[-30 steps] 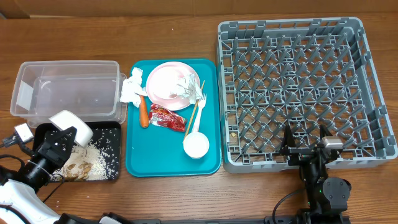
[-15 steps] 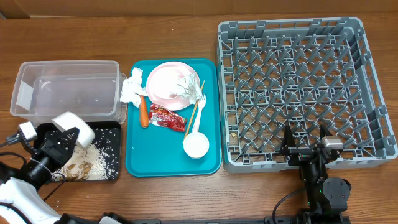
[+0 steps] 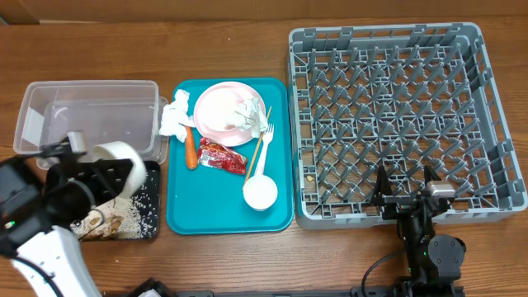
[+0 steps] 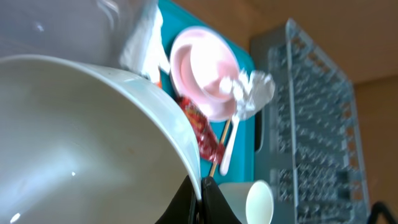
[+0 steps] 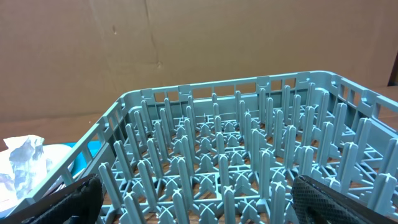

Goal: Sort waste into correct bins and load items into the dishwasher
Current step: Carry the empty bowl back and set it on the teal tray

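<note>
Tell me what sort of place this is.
Probably a robot test bench staged as a dish-clearing station: a grey dish rack and a teal tray holding a used pink plate on a wooden table, a cardboard backdrop, and the left gripper holding a white bowl.

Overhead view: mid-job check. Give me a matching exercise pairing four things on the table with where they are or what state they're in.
Things:
1. white bowl
2. rice scraps
3. carrot
4. dish rack

Place or state:
A. in the black tray
B. on the teal tray
C. holds no dishes
D. gripped at its rim by the left gripper

Pairs: 1-D, 2-A, 3-B, 4-C
</note>
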Action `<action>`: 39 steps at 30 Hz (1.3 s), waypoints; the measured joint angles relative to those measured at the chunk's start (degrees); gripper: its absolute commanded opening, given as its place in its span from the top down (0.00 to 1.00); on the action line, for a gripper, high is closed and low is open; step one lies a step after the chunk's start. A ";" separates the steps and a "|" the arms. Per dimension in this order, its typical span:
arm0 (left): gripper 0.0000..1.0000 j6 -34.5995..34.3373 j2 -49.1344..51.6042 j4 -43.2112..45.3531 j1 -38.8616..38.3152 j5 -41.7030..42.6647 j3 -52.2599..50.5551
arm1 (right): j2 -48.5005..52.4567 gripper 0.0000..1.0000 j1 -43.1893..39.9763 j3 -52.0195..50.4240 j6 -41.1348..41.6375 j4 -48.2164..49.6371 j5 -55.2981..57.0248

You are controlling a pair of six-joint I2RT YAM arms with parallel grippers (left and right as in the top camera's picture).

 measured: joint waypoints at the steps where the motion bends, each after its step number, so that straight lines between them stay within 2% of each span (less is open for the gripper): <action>1: 0.96 -1.18 -0.26 -0.02 -2.82 -2.12 0.00 | 0.00 0.00 0.00 0.00 0.02 -0.02 0.00; 11: 0.96 -12.76 0.07 -0.04 -31.15 -22.34 0.00 | 0.00 0.00 0.00 0.00 0.02 -0.02 0.00; 22: 0.96 -22.14 7.04 1.46 -51.84 -34.45 0.04 | 0.00 0.00 0.00 0.00 0.02 -0.02 0.00; 28: 0.96 -24.59 14.67 4.44 -58.23 -37.40 0.11 | 0.00 0.00 0.00 0.00 0.00 0.00 0.00; 39: 0.96 -26.25 25.05 4.46 -60.19 -38.69 0.11 | 0.00 0.00 0.00 0.00 0.02 -0.04 0.00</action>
